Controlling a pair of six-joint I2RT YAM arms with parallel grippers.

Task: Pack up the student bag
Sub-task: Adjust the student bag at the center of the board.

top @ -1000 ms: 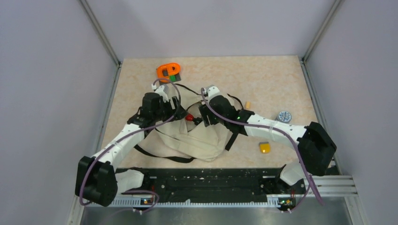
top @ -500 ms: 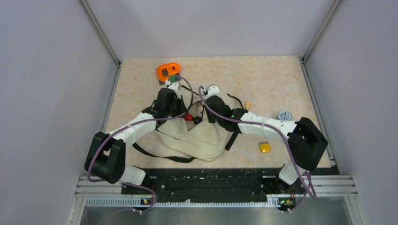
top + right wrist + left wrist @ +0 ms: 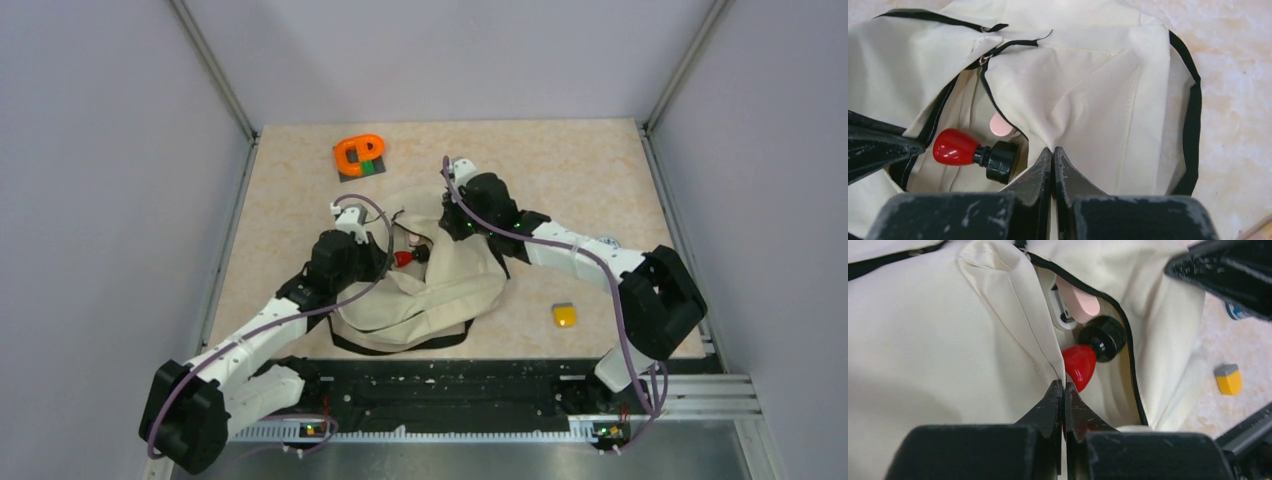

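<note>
The student bag (image 3: 440,295), beige with black zipper lines, lies in the middle of the table with its mouth held apart. My left gripper (image 3: 383,260) is shut on the bag's fabric edge on the left side of the opening (image 3: 1064,386). On the opposite edge my right gripper (image 3: 448,232) is shut as well, pinching the fabric (image 3: 1053,151). Inside the bag lie a red bulb with a black cap (image 3: 955,146) and a pink item (image 3: 1000,125); the same red bulb (image 3: 1080,362) sits just beyond my left fingertips.
An orange piece on a dark plate (image 3: 358,153) stands at the far left of the table. A small yellow block (image 3: 564,315) lies to the right of the bag, also in the left wrist view (image 3: 1228,379). Walls enclose the table on three sides.
Both grippers have gone from open to shut on the bag's opening edges. The left arm drew back toward the near left, the right arm moved farther back, and the mouth spread.
</note>
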